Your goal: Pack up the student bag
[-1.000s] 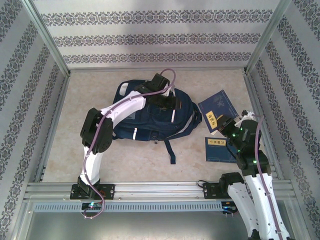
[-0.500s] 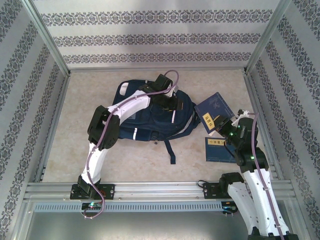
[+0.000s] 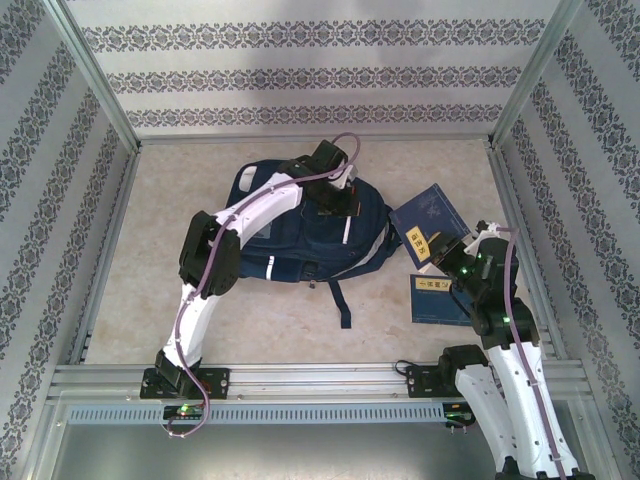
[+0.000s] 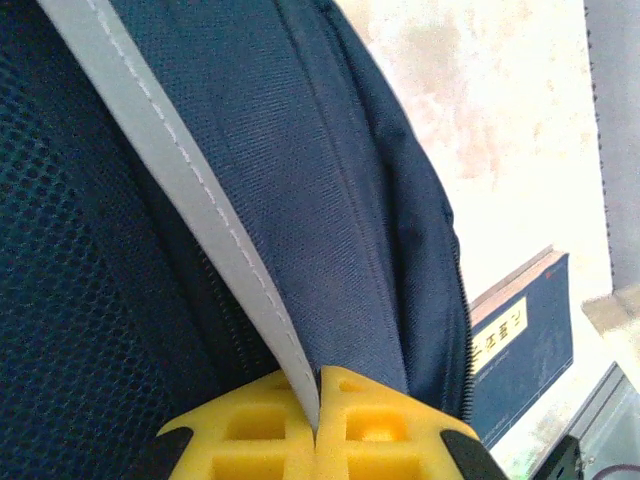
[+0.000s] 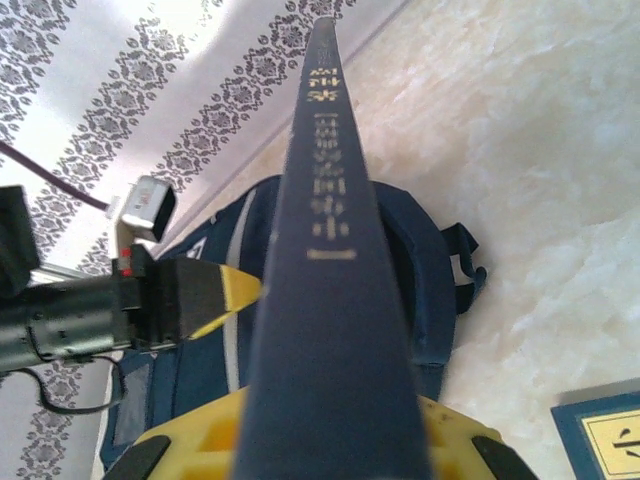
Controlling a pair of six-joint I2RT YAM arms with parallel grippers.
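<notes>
Top external, student bag (image 3: 290, 245): lies flat on the tabletop (image 3: 200, 310), in the middle towards the far edge.
Top external, left gripper (image 3: 340, 205): down on the bag's right half.
Top external, right gripper (image 3: 447, 255): near the right edge, holding a tilted navy book (image 3: 430, 215) beside the bag. A second book (image 3: 437, 300) lies flat closer to the near edge.
Left wrist, left gripper (image 4: 318, 400): yellow fingertips pinched together on the bag's grey stripe (image 4: 190, 190).
Right wrist, right gripper (image 5: 330, 440): clamped on the navy book, its spine towards the camera.

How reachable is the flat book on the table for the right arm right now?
Probably not for a grasp: the right gripper is shut on a second book. The flat book lies close beside it, nothing between.
</notes>
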